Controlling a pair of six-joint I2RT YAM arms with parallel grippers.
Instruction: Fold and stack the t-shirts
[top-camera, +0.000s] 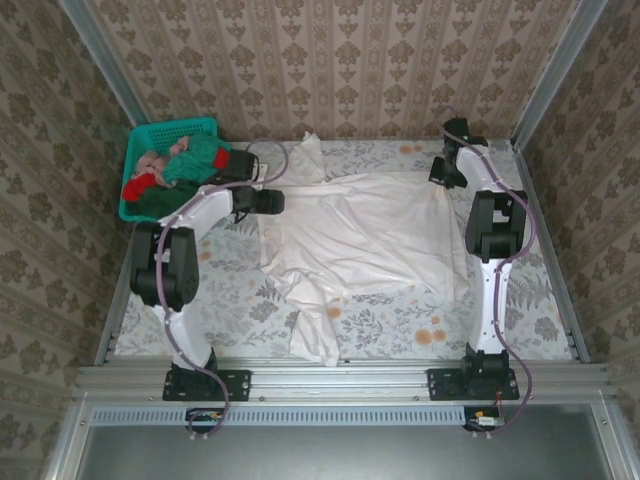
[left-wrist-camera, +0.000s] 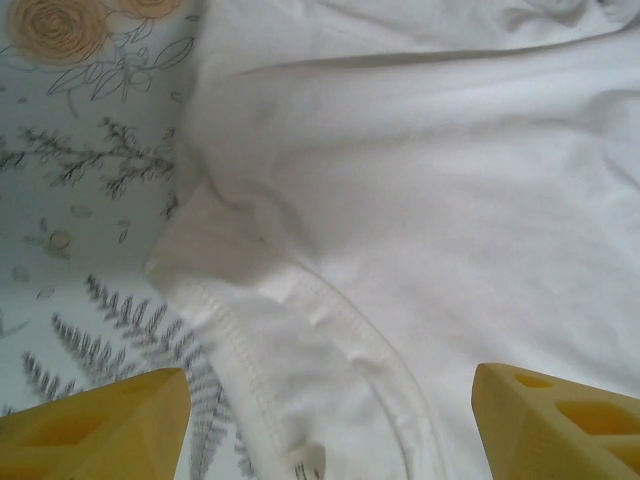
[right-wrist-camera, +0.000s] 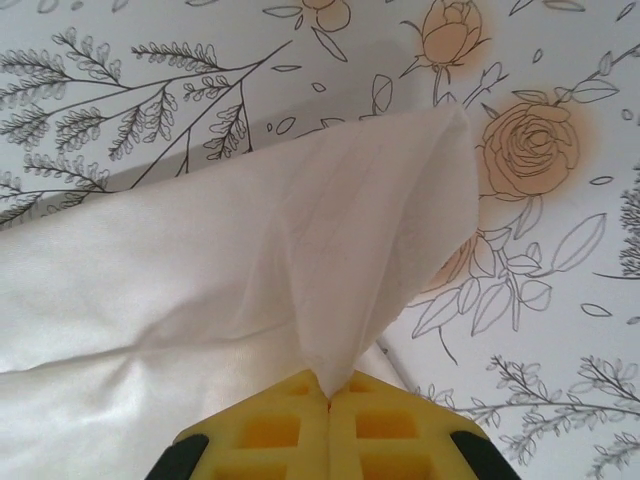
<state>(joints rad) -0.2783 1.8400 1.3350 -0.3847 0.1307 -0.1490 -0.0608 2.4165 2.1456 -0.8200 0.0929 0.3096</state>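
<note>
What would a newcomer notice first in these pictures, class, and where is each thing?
A big white shirt sprawls crumpled across the middle of the flowered table. The right tool is shut on its far right corner, while the left tool hangs open over its left edge. A teal basket of coloured shirts sits at the far left corner.

white shirt (left-wrist-camera: 430, 200) cropped at edges, basket (top-camera: 176, 126) partly hidden

The table (top-camera: 400, 325) lies under a pale cloth of grey ferns and orange roses, with a teal lattice basket (top-camera: 131, 178) at its far left corner, damask wallpaper (top-camera: 330, 60) rising around it, and a silver metal rail (top-camera: 340, 378) along its near edge.
</note>
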